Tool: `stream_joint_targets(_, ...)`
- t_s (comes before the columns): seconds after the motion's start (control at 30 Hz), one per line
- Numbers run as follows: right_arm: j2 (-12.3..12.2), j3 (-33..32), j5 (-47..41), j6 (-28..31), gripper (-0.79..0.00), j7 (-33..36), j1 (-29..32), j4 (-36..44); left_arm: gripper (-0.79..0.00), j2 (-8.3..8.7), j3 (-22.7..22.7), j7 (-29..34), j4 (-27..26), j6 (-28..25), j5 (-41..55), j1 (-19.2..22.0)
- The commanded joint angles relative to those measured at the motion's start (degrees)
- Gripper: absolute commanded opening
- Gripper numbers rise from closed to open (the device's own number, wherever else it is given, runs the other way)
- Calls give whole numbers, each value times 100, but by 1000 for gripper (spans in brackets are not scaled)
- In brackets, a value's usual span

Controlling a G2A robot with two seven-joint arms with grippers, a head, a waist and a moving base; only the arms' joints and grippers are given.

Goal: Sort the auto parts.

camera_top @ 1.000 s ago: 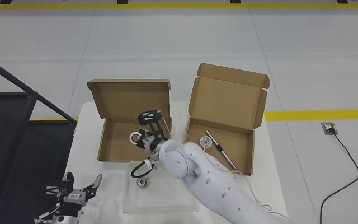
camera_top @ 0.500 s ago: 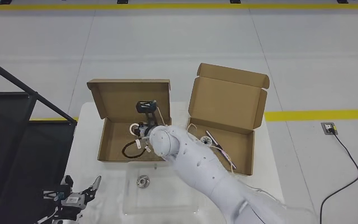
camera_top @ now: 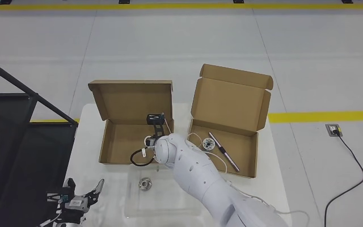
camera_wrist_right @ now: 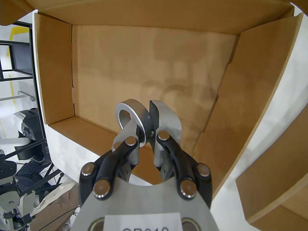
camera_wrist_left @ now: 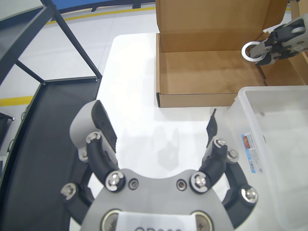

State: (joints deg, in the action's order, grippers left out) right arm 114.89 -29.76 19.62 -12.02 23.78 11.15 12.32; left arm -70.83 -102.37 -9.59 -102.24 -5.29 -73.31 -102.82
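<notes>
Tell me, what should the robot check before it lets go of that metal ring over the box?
1. Metal ring pinched by the right gripper: ok.
2. Ring above the left cardboard box: ok.
3. Box floor beneath it bare: ok.
4. Left gripper apart from the box, fingers open: ok.
5. Ring's height over the floor: still high.

Black rack [camera_top: 28, 153] at the left edge; yellow floor line [camera_top: 317, 117] at mid right, with a socket [camera_top: 333, 130] and cable [camera_top: 349, 148] just below.
</notes>
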Motion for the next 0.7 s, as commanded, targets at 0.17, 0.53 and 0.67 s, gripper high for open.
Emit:
stream_joint_targets(0.17,-1,-1,-4,3,-212,-1,0,3,0,0,-1,0,0,-1,2,0)
stream_joint_targets(0.53,-1,-1,-4,3,0,-1,0,3,0,-9,82,-23,-4,53,-103,-25)
stream_joint_targets(0.67,-1,-1,-4,3,0,-1,0,3,0,-18,113,-57,17,87,-137,-27)
